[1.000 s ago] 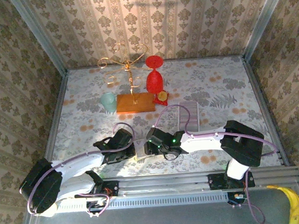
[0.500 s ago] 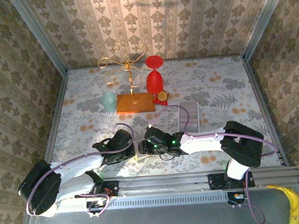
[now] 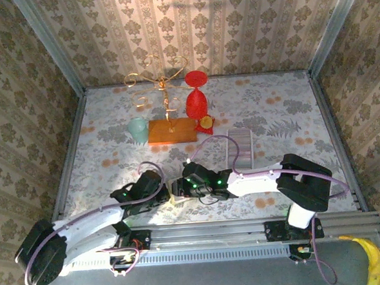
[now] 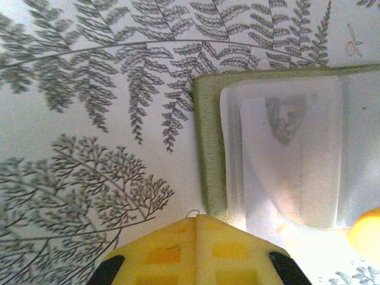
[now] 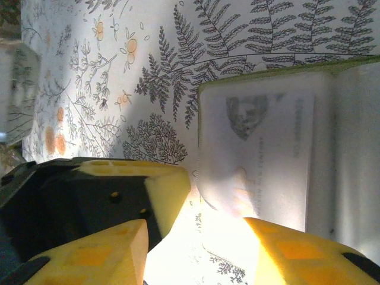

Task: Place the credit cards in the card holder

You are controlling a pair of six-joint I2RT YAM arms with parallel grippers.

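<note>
Damask-papered walls (image 3: 234,23); fern-print tabletop (image 3: 284,104); metal corner posts (image 3: 50,44).

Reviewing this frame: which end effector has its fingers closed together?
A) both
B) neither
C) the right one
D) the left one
D. In the left wrist view, the yellow fingers of the left end effector meet with just a seam between them. In the right wrist view, the fingers of the right end effector stand well apart, next to the card holder.
</note>
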